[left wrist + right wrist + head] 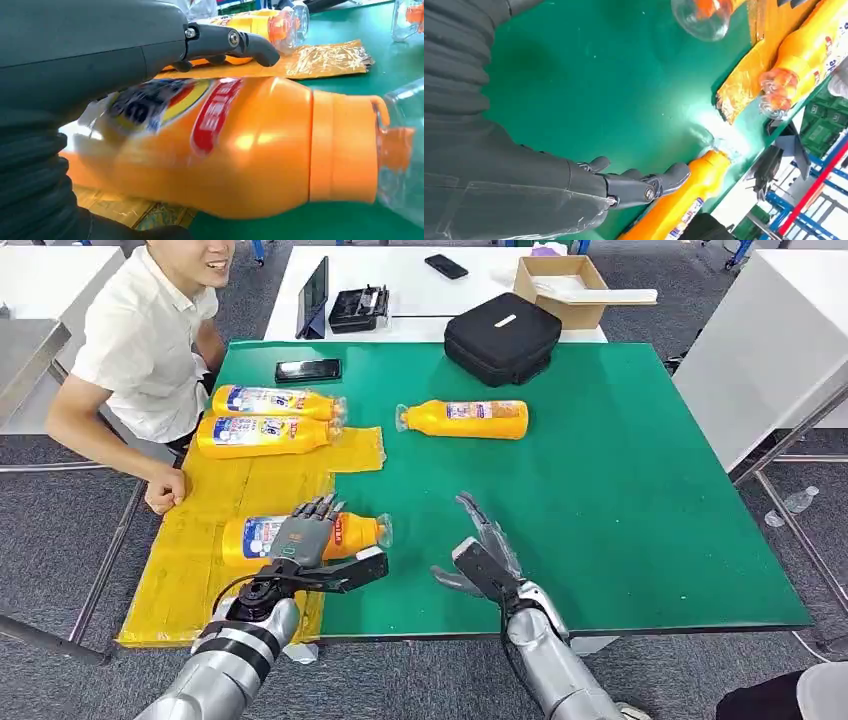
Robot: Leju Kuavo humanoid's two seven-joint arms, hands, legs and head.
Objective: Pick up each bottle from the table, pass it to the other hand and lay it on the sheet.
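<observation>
Labels too blurred to read; left hand [305, 538] open over bottle [250, 538] on sheet [180, 580]; right hand [487, 552] released, fingers spread.

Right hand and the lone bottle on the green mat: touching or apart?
Apart. The head view shows bare green mat between the right hand and the lone bottle.

Three orange bottles [268, 418] lying on yellow sheet [180, 580], fourth bottle [465, 419] on green table [620, 490]
</observation>
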